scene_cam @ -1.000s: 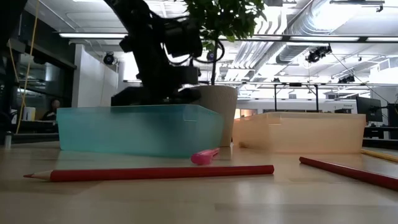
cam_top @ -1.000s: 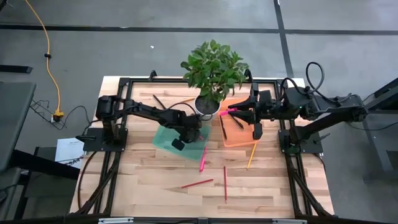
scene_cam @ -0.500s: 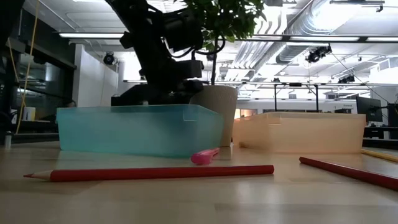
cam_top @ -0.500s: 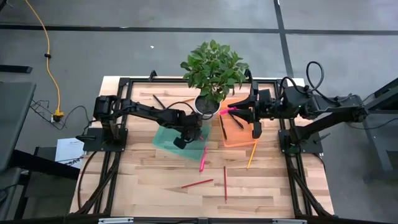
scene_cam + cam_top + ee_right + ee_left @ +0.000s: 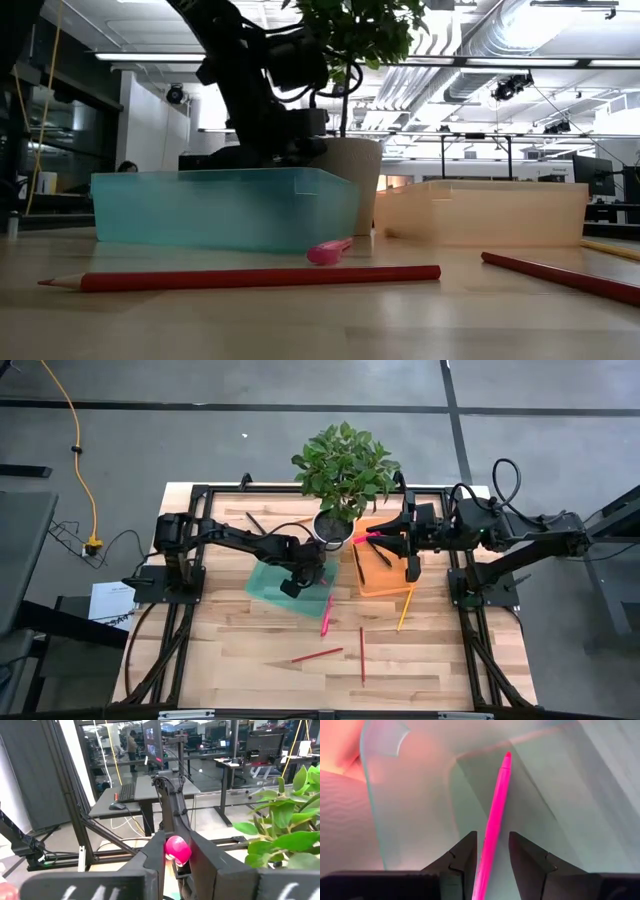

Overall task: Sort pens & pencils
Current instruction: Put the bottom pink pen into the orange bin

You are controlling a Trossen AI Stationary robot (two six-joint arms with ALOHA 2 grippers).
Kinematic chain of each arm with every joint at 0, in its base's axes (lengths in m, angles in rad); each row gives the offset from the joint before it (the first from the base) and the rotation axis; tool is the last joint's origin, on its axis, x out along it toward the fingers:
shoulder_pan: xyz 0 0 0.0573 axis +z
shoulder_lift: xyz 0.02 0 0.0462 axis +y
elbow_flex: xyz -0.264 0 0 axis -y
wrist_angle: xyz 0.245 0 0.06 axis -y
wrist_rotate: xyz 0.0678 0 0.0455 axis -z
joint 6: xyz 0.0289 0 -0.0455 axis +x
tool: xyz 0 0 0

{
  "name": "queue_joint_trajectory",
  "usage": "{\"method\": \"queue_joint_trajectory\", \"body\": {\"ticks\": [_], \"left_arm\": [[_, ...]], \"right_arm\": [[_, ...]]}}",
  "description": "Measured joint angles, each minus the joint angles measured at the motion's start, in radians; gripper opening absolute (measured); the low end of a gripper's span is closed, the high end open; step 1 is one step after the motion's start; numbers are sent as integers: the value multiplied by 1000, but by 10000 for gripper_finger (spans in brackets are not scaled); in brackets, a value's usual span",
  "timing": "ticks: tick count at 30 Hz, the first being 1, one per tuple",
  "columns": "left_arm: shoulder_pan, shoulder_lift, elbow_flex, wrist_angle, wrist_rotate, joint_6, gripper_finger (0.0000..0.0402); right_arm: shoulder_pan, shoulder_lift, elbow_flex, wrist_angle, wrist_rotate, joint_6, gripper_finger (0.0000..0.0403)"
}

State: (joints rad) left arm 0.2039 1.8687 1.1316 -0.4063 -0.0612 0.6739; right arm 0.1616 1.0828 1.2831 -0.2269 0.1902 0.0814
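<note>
Pens and pencils mostly lie unsorted on the table — the left gripper is part open around a pink pen in the teal bin; the right, over the orange bin, clenches a pink pen.

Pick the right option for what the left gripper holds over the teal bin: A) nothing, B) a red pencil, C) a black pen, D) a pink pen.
A: in the left wrist view a bright pink pen lies loose between the parted left gripper fingers, in the teal bin.
</note>
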Motion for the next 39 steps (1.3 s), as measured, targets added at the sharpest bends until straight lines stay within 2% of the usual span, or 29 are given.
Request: {"method": "queue_joint_trajectory", "body": {"ticks": [9,12,23,35,39], "left_arm": [[2,0,0,-10,33,0,101],[15,0,0,-22,82,-1,101],[40,15,0,-11,68,-8,101],[39,43,1,-8,106,-24,101],[39,42,1,-33,130,-18,87]], "right_arm": [[0,0,0,4,0,0,51],[0,0,0,6,0,-1,51],[0,0,0,6,0,0,51],[0,0,0,7,1,-2,51],[-1,0,0,8,1,-2,51]]}}
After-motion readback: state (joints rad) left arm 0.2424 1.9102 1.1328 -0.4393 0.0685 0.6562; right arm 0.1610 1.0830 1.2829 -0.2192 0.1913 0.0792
